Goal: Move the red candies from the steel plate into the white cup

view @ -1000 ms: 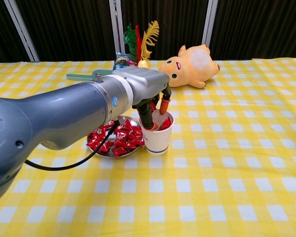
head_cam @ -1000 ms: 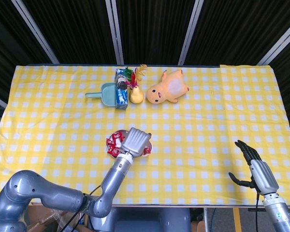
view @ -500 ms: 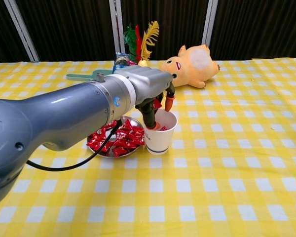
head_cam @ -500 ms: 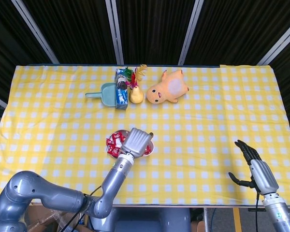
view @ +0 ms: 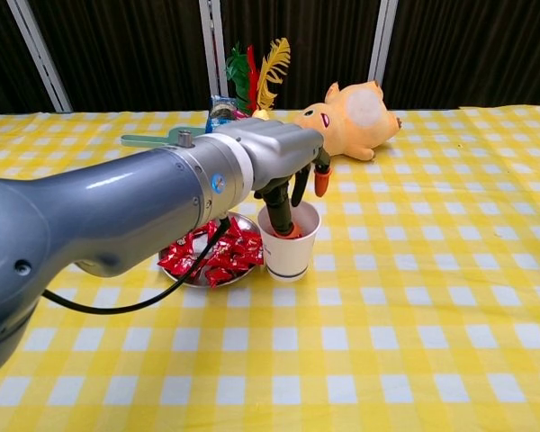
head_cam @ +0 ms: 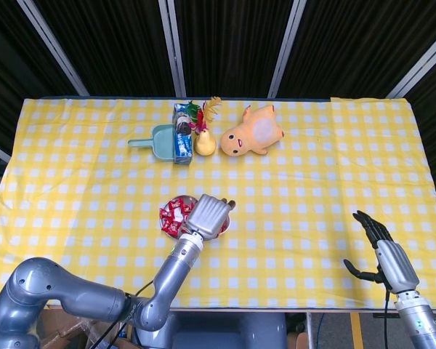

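The red foil-wrapped candies (view: 211,255) lie heaped in a shallow round steel plate (view: 191,280) on the yellow-and-white checked tablecloth (view: 414,297), and more red shows inside the white paper cup (view: 288,250), which stands upright, touching the plate's right edge. In the head view the candies (head_cam: 173,214) and plate rim (head_cam: 162,225) show left of the hand, with the cup mostly hidden beneath it. The left hand (view: 283,166) hangs directly over the cup, its dark, orange-tipped fingers (view: 321,180) pointing down; one finger reaches into the cup's mouth while another is lifted clear to the right. The fingers are parted, and nothing is pinched between them. The right hand (head_cam: 381,251) rests near the table's right front corner, well apart from the cup, its fingers spread and holding nothing. At the far side of the table, well apart from the plate, sit a teal plastic dustpan (head_cam: 154,141), a blue printed carton (head_cam: 182,134), a yellow pear-shaped toy (head_cam: 205,143) with coloured feathers (view: 268,65) behind it, and a plush orange pig (view: 346,115) lying on its side.
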Robot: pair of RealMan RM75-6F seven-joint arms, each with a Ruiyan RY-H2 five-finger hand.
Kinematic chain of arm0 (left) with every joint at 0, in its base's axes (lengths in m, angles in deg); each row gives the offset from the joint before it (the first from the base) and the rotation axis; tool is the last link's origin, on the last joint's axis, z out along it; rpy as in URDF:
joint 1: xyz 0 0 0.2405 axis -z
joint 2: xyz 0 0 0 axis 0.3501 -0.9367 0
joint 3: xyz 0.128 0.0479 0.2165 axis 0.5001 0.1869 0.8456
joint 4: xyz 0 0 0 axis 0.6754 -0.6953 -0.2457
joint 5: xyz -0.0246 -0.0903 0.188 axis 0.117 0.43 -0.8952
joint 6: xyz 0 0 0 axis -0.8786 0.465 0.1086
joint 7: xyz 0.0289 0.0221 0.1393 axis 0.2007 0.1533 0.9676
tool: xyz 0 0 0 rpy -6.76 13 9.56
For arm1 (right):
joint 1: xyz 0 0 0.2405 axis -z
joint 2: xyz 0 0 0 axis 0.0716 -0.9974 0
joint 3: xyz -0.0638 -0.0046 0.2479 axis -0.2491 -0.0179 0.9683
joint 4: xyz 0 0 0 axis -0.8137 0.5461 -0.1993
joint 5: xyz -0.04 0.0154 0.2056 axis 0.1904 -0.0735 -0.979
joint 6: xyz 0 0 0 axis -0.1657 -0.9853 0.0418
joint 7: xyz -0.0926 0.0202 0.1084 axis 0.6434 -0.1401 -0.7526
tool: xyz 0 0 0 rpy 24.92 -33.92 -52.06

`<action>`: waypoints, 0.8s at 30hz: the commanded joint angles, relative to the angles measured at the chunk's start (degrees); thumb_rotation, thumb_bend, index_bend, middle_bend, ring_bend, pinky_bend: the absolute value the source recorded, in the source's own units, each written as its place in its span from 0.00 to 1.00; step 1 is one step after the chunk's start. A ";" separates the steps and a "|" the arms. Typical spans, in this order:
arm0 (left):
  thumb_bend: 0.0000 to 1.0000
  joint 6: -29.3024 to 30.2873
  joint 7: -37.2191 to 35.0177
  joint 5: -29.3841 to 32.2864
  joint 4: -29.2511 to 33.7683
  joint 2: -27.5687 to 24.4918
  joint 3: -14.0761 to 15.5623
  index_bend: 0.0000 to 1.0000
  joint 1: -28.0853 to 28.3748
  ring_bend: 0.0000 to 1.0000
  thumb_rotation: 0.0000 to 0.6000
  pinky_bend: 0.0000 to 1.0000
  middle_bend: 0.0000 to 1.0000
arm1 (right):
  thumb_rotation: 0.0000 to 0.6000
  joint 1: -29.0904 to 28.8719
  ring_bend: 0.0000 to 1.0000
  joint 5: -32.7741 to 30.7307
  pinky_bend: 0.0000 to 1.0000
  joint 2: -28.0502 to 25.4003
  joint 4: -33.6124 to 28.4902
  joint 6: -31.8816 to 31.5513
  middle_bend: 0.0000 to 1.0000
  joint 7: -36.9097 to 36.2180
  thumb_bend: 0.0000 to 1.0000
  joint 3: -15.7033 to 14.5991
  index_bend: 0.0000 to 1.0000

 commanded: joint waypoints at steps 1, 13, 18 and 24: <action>0.31 0.66 -0.24 -0.39 0.92 -0.59 -0.15 0.28 -0.46 0.76 1.00 0.88 0.34 | 1.00 0.01 0.00 0.06 0.00 -0.05 0.01 0.02 0.00 -0.12 0.36 -0.06 0.00; 0.24 2.61 -3.04 -2.15 8.08 -8.77 1.09 0.25 -5.13 0.78 1.00 0.88 0.28 | 1.00 0.12 0.00 0.13 0.00 0.04 0.08 -0.38 0.00 0.11 0.36 0.03 0.00; 0.24 1.37 -4.21 -0.14 9.84 -12.96 2.66 0.24 -7.45 0.79 1.00 0.88 0.29 | 1.00 0.15 0.00 0.04 0.00 0.17 0.13 -0.38 0.00 0.41 0.36 0.01 0.00; 0.24 -1.50 -4.77 3.26 9.70 -15.96 4.95 0.24 -9.03 0.80 1.00 0.88 0.29 | 1.00 0.10 0.00 -0.14 0.00 0.27 0.06 -0.20 0.00 0.73 0.36 0.03 0.00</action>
